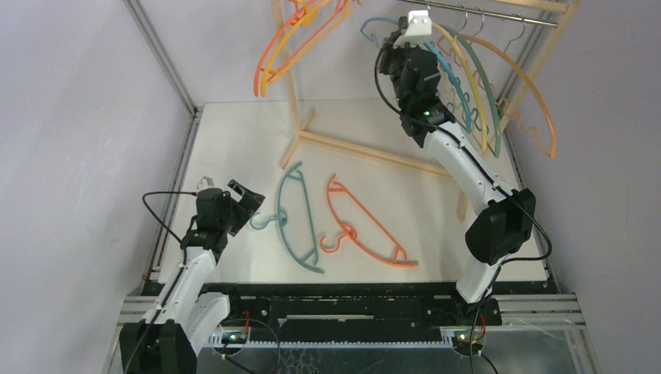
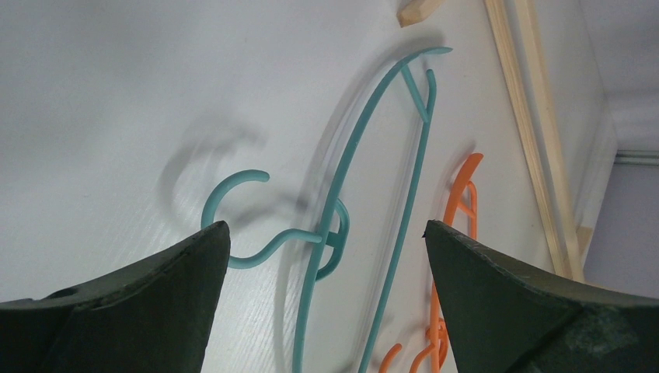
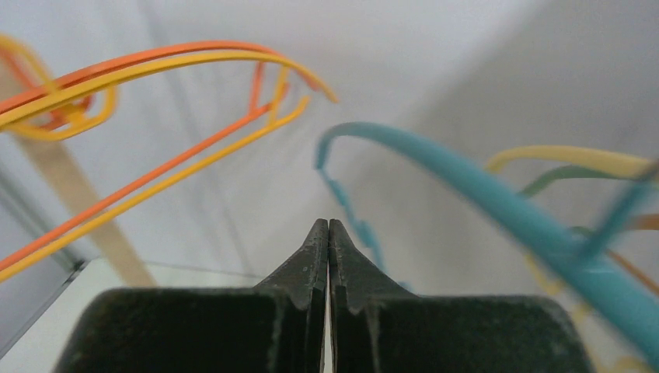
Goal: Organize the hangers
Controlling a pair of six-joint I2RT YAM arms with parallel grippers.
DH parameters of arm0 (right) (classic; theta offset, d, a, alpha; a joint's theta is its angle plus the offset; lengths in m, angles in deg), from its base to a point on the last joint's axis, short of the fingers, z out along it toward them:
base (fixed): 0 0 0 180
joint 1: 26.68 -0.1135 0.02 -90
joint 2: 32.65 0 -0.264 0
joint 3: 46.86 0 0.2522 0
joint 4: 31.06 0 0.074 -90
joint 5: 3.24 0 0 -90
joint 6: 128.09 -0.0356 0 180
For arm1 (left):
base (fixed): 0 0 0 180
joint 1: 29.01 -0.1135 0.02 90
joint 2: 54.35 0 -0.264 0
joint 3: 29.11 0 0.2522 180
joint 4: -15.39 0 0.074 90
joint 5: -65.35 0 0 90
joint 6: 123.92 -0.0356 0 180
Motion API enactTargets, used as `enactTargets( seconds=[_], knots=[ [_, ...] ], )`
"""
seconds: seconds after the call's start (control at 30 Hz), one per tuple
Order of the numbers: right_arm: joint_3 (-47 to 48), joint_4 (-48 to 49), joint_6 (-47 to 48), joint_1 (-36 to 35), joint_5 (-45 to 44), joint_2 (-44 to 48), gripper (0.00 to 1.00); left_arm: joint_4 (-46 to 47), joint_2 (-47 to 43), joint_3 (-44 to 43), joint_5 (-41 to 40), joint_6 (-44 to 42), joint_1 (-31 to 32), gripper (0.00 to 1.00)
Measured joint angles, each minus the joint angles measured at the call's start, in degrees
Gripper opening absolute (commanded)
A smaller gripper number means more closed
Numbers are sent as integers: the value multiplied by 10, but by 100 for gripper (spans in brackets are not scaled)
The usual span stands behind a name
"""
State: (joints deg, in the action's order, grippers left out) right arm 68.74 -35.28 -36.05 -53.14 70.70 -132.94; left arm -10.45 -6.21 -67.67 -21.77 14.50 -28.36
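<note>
- Teal plastic makes up the nearest of the hangers, a teal hanger (image 1: 283,220) lying flat on the white worktop (image 1: 234,140) with its hook pointing toward the left arm.
- An orange hanger (image 1: 347,232) lies flat just beside it on the right, and the 2 run roughly parallel without touching.
- The left pincer (image 2: 323,227) is spread as wide as it goes and has hold of nothing. It hovers low over the teal hanger, whose hook and neck show between the 2 fingers in the wrist view.
- The right pincer (image 3: 328,225) is raised to the metal rod (image 1: 499,15) of the pale wooden rack (image 1: 374,152). Its fingers are pressed flat together, and the wrist view shows nothing between them.
- A hanging teal hanger (image 3: 466,183) curves past just to the right of those closed fingers.
- More hangers hang from the same rod behind that arm, in teal, yellow and orange, with an orange one (image 1: 524,72) outermost on the right.
- An orange and yellow pair (image 1: 296,39) hangs tilted at the rack's upper left, well apart from the rest.
</note>
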Motion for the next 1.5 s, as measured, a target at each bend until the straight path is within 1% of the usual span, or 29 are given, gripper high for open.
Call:
enactTargets(
  seconds=[0.1, 0.2, 0.33, 0.5, 0.7, 0.87, 1.1, 1.17, 1.4, 1.5],
  knots=[
    [-8, 14, 0, 31, -10, 5, 3, 2, 13, 0, 3, 0, -1, 100],
    [-46, 26, 0, 56, -27, 26, 3, 6, 25, 0, 5, 0, -1, 100],
    [-122, 42, 3, 77, -60, 76, 2, 14, 42, 0, 9, 0, -1, 100],
    [-191, 68, 17, 90, -103, 146, 1, 24, 55, 0, 18, 0, -2, 100],
    [-216, 73, 21, 123, -124, 197, 0, 30, 56, 0, 21, 0, -2, 100],
    [-219, 69, 24, 163, -141, 208, 0, 30, 54, 0, 21, 1, -2, 100],
    [-220, 47, 21, 190, -150, 212, 0, 31, 44, 1, 22, 1, -2, 99],
    [-220, 38, 17, 193, -145, 214, 3, 31, 42, 1, 23, 1, -2, 100],
    [-220, -31, -32, 195, -93, 242, 28, 31, 42, 1, 23, 1, -2, 100],
    [-234, -60, -59, 193, -57, 271, 39, 31, 42, 1, 23, 1, -2, 100]
  ],
)
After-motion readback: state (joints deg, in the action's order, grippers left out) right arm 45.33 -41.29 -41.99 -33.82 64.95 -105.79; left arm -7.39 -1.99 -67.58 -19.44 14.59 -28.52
